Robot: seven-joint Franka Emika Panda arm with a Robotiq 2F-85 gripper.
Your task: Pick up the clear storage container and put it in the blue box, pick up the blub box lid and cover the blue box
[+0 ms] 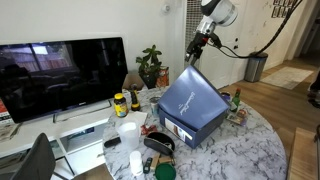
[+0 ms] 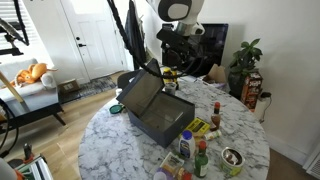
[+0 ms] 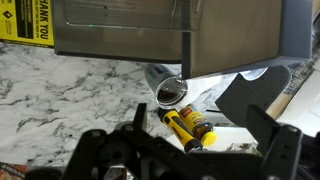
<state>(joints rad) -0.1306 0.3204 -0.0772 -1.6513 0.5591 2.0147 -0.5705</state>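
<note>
The blue box stands on the round marble table in both exterior views. Its blue lid rests tilted on the box with one edge raised, and it also shows in an exterior view and as a grey panel at the top of the wrist view. My gripper hovers just above the lid's raised edge. In the wrist view its fingers are spread wide with nothing between them. The clear storage container is visible on the table in the first exterior view.
A yellow flashlight, a yellow-capped bottle and a round glass lie on the table below my gripper. Bottles and sauces crowd one side of the box. A TV and a plant stand behind.
</note>
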